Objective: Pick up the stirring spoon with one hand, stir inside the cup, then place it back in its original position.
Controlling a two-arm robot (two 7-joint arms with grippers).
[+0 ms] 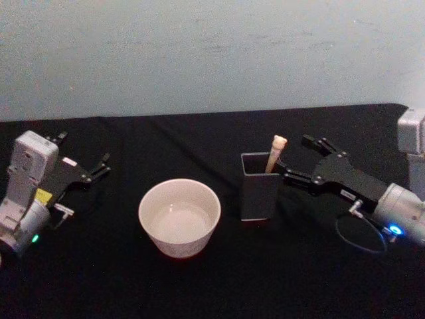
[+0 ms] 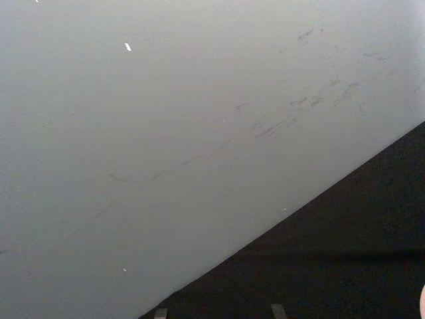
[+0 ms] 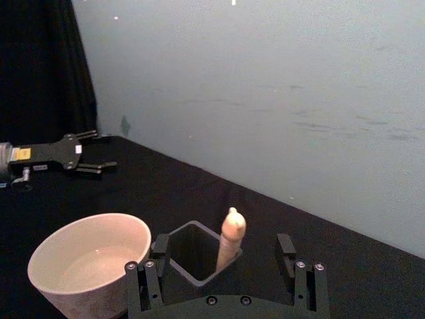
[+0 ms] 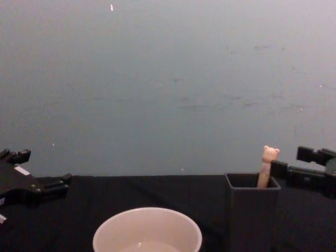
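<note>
1. Where it rises beyond both grippers' fingertips, the pale grey-blue wall (image 1: pixel 212 53) closes off the far edge of the table.
2. The table (image 1: pixel 133 286), covered in black cloth, lies under both grippers.
3. The right gripper (image 1: pixel 300 159) is held well above the cloth with its fingers spread apart and holding nothing. They point toward the robot's left.
4. The left gripper (image 1: pixel 83 153) is out at the left side of the table, well apart from the right one. Its fingers are also spread and empty.
5. The cup (image 1: pixel 179 247) is wide, round and cream-white, and stands between the two grippers, slightly nearer the left one and beyond the holder from the right one. It appears to hold a little clear liquid.
6. The holder (image 1: pixel 259 199) is dark grey and square, and stands upright just ahead of the right gripper's fingertips, beside the cup without touching it.
7. The stirring spoon (image 1: pixel 275 151) stands in the holder, leaning in the corner nearest the right gripper. Its beige handle and tiny bear head rise above the rim. In the right wrist view it lines up with the gap between the open fingers, just in front of them and ungripped.
</note>
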